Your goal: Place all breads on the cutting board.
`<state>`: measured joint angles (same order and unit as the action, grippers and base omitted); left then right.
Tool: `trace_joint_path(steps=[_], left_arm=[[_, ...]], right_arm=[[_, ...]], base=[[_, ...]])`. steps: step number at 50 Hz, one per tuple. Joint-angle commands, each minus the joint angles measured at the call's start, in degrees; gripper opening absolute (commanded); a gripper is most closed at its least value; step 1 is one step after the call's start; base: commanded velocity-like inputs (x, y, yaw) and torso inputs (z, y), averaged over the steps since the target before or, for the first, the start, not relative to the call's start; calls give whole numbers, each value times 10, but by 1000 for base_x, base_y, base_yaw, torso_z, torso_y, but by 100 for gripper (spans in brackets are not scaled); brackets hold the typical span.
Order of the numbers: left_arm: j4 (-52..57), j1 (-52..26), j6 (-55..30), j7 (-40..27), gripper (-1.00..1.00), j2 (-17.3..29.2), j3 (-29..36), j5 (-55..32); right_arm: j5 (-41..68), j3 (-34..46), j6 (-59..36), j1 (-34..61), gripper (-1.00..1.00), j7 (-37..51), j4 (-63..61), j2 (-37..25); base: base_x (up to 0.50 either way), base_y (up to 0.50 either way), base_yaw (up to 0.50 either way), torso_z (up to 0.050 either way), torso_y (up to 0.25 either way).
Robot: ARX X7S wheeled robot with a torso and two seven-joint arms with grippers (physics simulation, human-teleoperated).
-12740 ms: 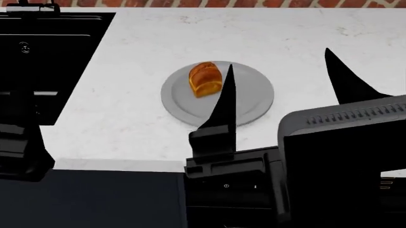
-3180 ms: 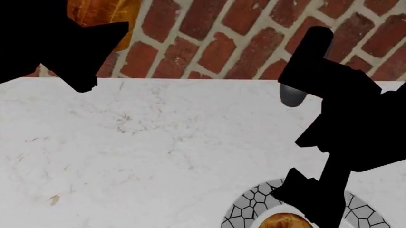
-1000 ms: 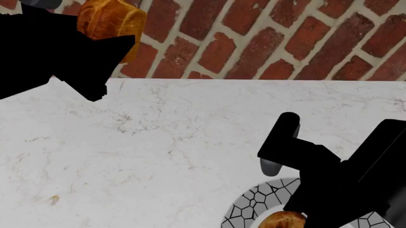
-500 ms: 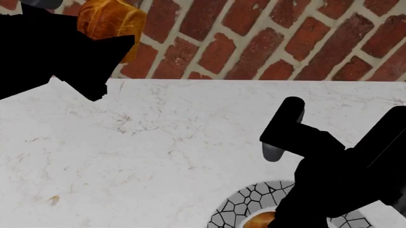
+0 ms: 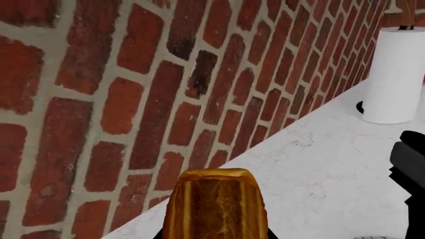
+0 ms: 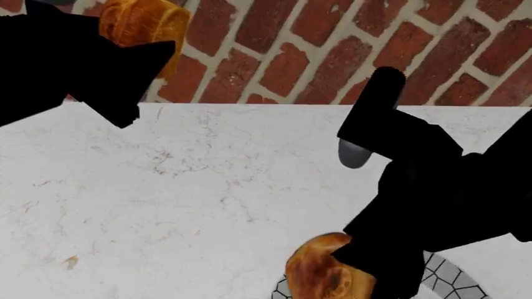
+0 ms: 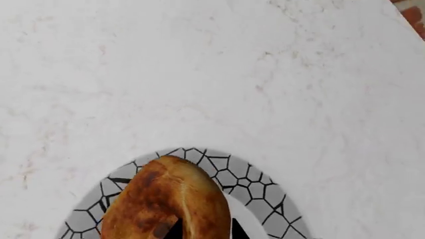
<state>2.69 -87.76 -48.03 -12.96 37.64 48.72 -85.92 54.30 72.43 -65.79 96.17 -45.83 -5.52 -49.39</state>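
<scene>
Kitchen: marble counter (image 6: 208, 187), brick wall (image 6: 316, 50)

Golden mini loaf (image 5: 216, 206) fills the foreground — brick wall (image 5: 133, 89), paper-towel roll (image 5: 396, 74) beyond.

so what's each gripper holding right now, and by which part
The left gripper holds the loaf by its lower end. The right gripper holds the bun at its near edge, lifted above the plate.

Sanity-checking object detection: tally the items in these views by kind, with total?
Breads: 2, mini loaf in the left claw, round bun at the right claw
Plates: 1, mosaic-rim plate
Paper towel rolls: 1, white roll
Cutting boards: 0 in view
Total: 4
</scene>
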Motion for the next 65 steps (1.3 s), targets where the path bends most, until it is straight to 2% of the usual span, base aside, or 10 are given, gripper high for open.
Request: trace_joint_path(steps=[1,7,11,18,24,27,33,49,65], left_arm=[[-7,-1,9,-11,-100,5,-15,-5],[-1,2,11,-21,-100,10,-19,-9],[0,4,13,-27,-100,14,-17,-1],[1,12,20,-32,-100,20,-19,4],[6,15,23,-41,-100,28,-25,-1],[0,16,30,-71,-100,32,-29,7],[4,23,40,-73,-100,38,-32,15],[0,26,49,-91,-100,42,-38,20],[6,24,49,-102,-100,47,-45,13]], right_arm=[[59,-92,11,2,-100,97,-27,-21],[77,-146,55,-11,-100,163,-25,-21],[102,-194,86,-35,-100,254,-16,-10],[131,-233,100,-69,-100,366,-11,-4],[162,-253,102,-79,-100,407,-31,-2],[150,-269,122,-87,-100,460,-32,1],[169,-295,123,-97,-100,539,-20,2],[173,-317,134,-100,-100,611,-28,9],[183,-334,167,-130,-100,625,-36,11]], base=[[0,0,0,0,0],[0,0,0,0,0],[0,0,1,0,2],[0,0,0,0,0],[0,0,0,0,2],[0,0,0,0,0],[0,0,0,0,0],[0,10,0,0,1],[3,456,0,0,1]])
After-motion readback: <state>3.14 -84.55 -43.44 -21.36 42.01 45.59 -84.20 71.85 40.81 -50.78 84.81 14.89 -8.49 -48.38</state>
